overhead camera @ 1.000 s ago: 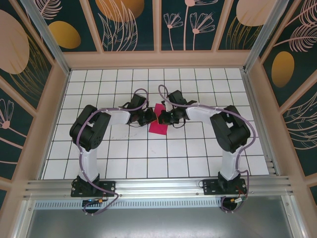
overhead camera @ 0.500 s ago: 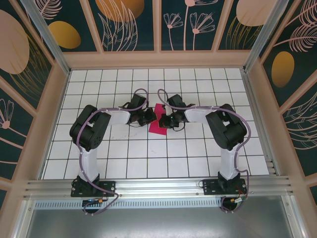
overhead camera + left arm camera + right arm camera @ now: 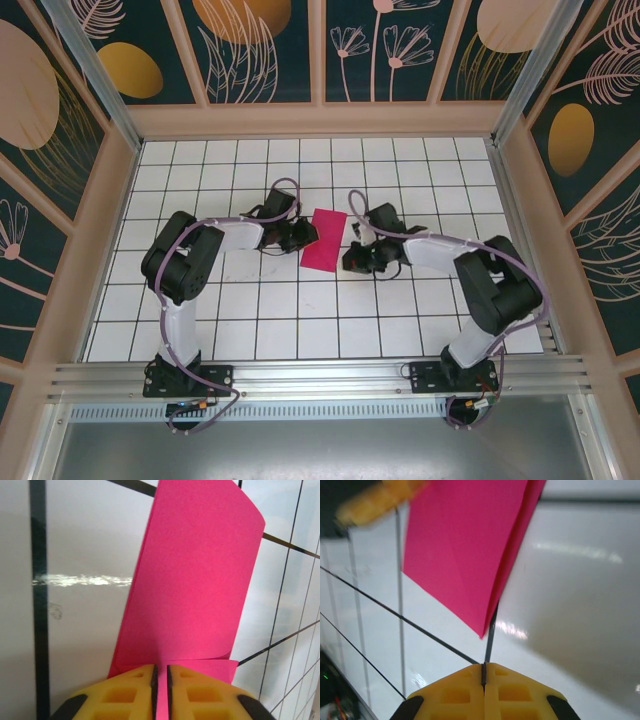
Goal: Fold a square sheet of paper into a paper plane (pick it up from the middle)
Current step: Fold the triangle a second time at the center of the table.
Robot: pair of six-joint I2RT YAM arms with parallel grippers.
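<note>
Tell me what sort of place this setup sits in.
Probably an enclosed robot test cell, not a home or workshop. A white grid-tiled table is boxed in by beige-framed walls with teal floral panels, an aluminium rail carries two arm bases, and the only work item is the folded pink paper.

A white bench (image 3: 300,320) ruled with a dark grid sits inside pale wooden framing (image 3: 320,120). Dark teal wall panels (image 3: 260,50) bear orange ovals and outlined plants. Aluminium rails (image 3: 320,375) line the near edge.
</note>
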